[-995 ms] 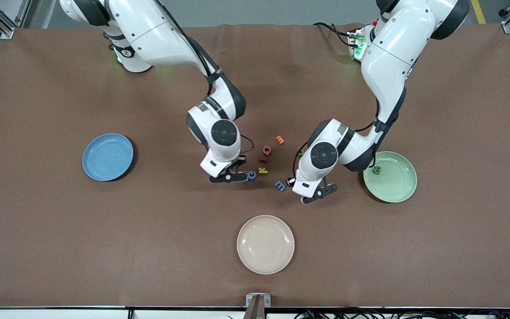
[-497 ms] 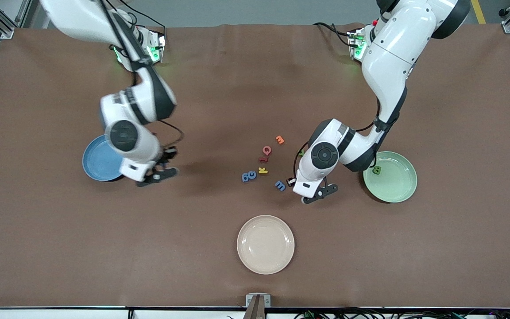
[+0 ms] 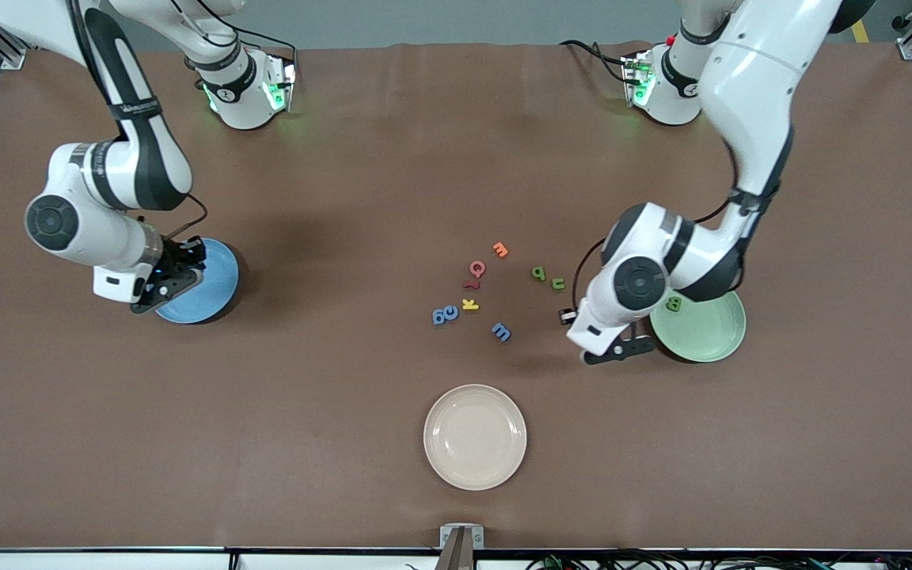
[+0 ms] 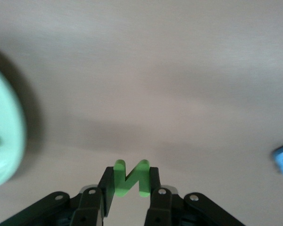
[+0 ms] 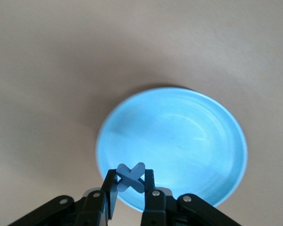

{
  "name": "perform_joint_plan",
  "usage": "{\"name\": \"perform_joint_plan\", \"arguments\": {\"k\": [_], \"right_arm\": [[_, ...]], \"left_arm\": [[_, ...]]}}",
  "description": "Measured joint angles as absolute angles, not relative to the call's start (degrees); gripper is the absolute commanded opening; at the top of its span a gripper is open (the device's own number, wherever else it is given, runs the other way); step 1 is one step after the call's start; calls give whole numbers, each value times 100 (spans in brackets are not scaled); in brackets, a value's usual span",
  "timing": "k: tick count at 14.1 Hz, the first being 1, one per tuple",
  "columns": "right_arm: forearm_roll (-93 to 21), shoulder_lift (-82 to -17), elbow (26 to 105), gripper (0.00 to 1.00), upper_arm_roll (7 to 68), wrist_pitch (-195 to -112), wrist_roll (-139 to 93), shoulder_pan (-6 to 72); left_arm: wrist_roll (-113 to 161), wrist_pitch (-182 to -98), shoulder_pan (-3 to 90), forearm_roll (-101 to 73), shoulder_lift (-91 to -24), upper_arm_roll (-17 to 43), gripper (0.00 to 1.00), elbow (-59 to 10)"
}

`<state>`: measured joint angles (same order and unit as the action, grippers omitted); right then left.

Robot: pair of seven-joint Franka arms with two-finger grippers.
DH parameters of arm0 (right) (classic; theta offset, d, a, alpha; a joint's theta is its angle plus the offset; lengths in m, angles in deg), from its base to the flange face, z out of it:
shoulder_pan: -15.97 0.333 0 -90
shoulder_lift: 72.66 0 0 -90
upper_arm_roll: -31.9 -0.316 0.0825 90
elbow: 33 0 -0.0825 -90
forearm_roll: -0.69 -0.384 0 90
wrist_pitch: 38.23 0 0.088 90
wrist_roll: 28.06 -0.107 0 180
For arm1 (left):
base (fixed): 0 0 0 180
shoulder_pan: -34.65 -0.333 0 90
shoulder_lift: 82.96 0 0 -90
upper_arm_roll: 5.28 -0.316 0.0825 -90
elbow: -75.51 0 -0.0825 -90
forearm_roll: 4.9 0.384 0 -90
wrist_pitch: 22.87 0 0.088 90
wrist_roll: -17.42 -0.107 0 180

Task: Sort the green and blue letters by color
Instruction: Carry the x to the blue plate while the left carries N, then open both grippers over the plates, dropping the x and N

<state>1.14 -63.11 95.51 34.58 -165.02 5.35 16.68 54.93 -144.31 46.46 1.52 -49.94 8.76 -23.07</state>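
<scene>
My right gripper [image 3: 157,291] hangs over the rim of the blue plate [image 3: 214,277], shut on a blue X [image 5: 131,177]. My left gripper [image 3: 622,350] is beside the green plate [image 3: 709,336], shut on a green N [image 4: 130,178]. One green letter B [image 3: 673,302] lies in the green plate. Two green letters [image 3: 538,273] [image 3: 558,283] rest on the table mid-table. Nearer to the front camera lie two touching blue letters [image 3: 445,315] and a blue letter m [image 3: 501,332].
Orange [image 3: 500,249], red [image 3: 477,268], dark red [image 3: 469,283] and yellow K [image 3: 469,304] letters sit among the blue and green ones. A beige plate [image 3: 475,436] lies near the table's front edge. The blue plate [image 5: 179,141] shows nothing inside.
My right arm swung from the letter cluster to the blue plate, carrying the blue X. My left gripper closed on the green N and moved toward the green plate.
</scene>
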Motion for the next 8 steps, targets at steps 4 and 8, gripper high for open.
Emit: {"name": "perform_joint_plan", "arguments": {"k": [4,8], "right_arm": [[114,-6310,9836,100,3441,-16833,751,1433],[114,-6318,9838,100,3384,-16826,731,1433]], "left_arm": [[4419,-14440,3381,159,-5599,1495,22,-3145],[3653,-14749,2125,574,-5811,2032,23,-3839]]}}
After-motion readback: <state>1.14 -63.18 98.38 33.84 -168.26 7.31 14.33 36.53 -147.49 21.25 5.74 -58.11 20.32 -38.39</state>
